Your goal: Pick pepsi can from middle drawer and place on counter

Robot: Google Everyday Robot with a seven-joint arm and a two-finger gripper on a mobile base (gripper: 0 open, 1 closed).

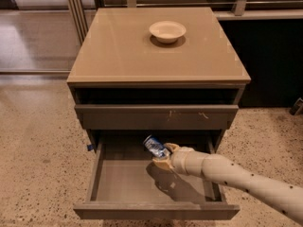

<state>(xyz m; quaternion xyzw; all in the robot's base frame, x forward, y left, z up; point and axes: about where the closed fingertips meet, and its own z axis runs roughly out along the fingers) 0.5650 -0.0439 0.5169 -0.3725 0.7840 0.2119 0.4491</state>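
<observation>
The pepsi can [154, 146] is small and blue with silver ends. It is tilted and held above the grey floor of the open middle drawer [128, 181], near the drawer's back. My gripper [161, 156] reaches in from the lower right on a pale arm and is shut on the can. The can casts a shadow on the drawer floor below it. The counter [128, 51] is the glossy tan top of the cabinet, above and behind the gripper.
A cream bowl [167, 31] sits on the counter towards the back. A shut drawer front with small pale scratches [156, 116] lies just above the open drawer. Speckled beige floor [38, 164] surrounds the cabinet. A dark wall [274, 65] stands to the right.
</observation>
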